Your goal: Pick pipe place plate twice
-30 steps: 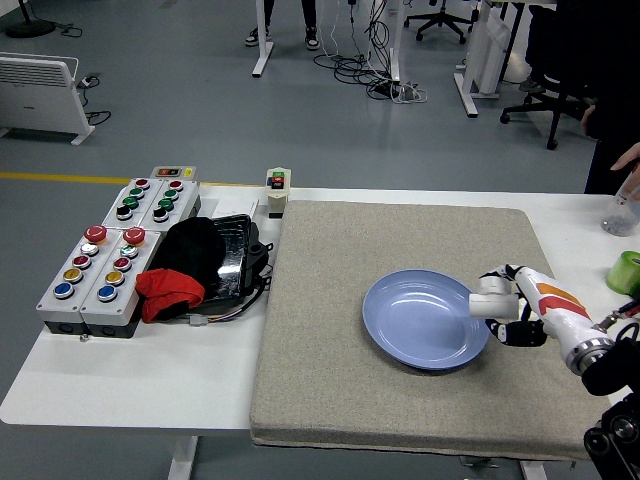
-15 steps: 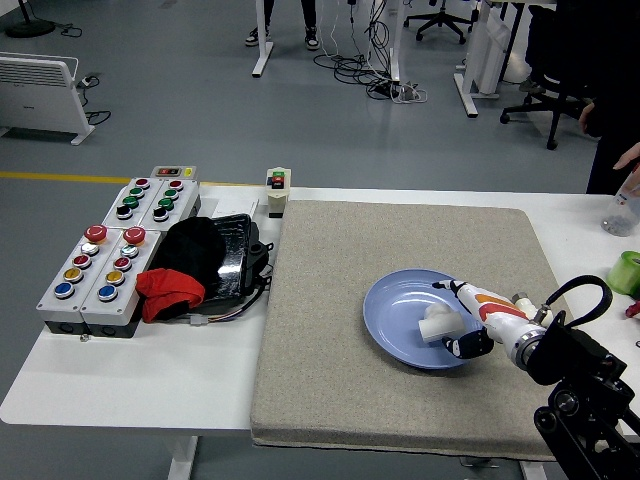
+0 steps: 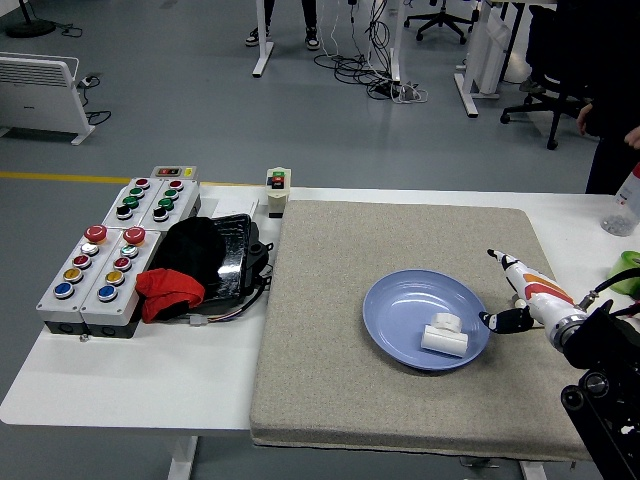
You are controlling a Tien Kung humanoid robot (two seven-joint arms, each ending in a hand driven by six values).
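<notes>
A white pipe fitting (image 3: 444, 335) lies inside the blue plate (image 3: 400, 300) near its right rim, on the grey mat (image 3: 330, 390). My right hand (image 3: 512, 292) is just to the right of the plate, above the mat, with fingers spread and empty, apart from the pipe. The left arm is out of view.
Two grey button boxes (image 3: 105, 260) stand at the left. A black device with a red cloth (image 3: 200, 265) lies beside them. A small switch box (image 3: 278, 190) stands at the mat's far edge. A person's hand is by a clear bottle (image 3: 625, 205) at the far right, near a green object (image 3: 628, 265).
The right hand carried the pipe fitting over the plate, let it go there, and drew back to the right with fingers open.
</notes>
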